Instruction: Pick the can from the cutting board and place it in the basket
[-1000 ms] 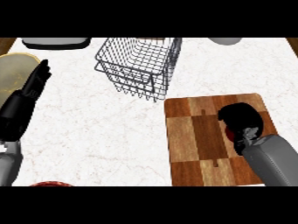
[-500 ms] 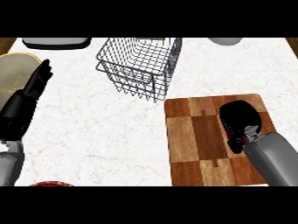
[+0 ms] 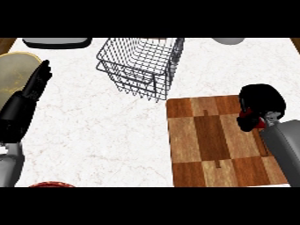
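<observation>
My right hand [image 3: 261, 104] is over the right edge of the wooden cutting board [image 3: 204, 145], its fingers curled round the can [image 3: 250, 117]. Only small red patches of the can show under the fingers. I cannot tell whether the can still touches the board. The wire basket [image 3: 142, 66] stands at the back middle of the counter, up and to the left of the board, with nothing visible inside. My left hand [image 3: 23, 103] rests open at the left, fingers pointing away from me.
A yellowish plate [image 3: 1, 77] lies at the far left behind the left hand. A light grey object [image 3: 56, 42] sits at the back left and a pale one [image 3: 228, 41] at the back right. A red rim [image 3: 51, 184] shows at the lower edge.
My right hand has moved to the right and a little away from me along the board, still curled round the can. The left hand has not moved.
</observation>
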